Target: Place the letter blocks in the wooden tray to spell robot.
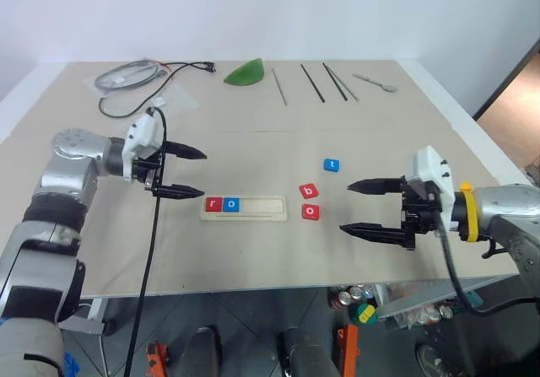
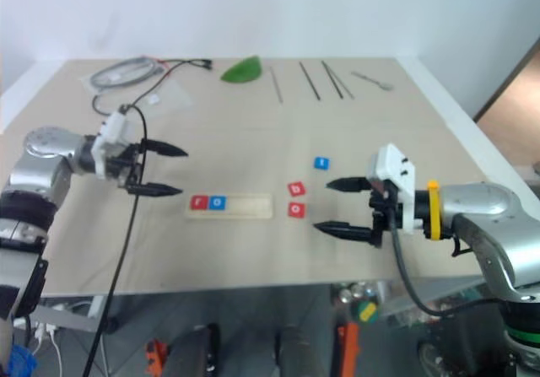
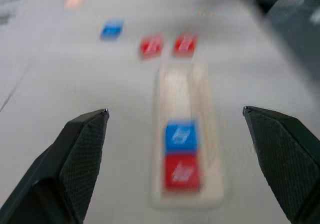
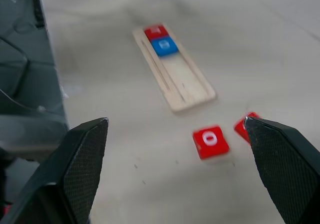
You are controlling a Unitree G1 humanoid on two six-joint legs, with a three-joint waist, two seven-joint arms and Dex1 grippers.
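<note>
- Left eye view: the wooden tray (image 1: 245, 208) lies at centre frame on the bench (image 1: 253, 259), long axis running left to right. A red r block (image 1: 213, 204) and a blue o block (image 1: 231, 204) sit side by side at its left end; the remaining slots are bare. Right of the tray, just apart from it, lie a red b block (image 1: 309, 191) and a red o block (image 1: 310, 212); a blue t block (image 1: 332, 165) lies further up and right.
- Same view: the left end effector (image 1: 181, 172) hangs at left of frame, fingers spread, empty, pointing towards the tray. The right end effector (image 1: 363, 207) is at right of frame, fingers spread, empty, pointing at the loose blocks.
- Left wrist view: tray axis runs away from the camera, filled end nearest.
- Right wrist view: the red o block lies between the fingertips' lines, near the tray's empty end.
- Assessment: blocks appear light, rigid, thin and liable to slide; best taken by opposite edges. The b block appears due next.
</note>
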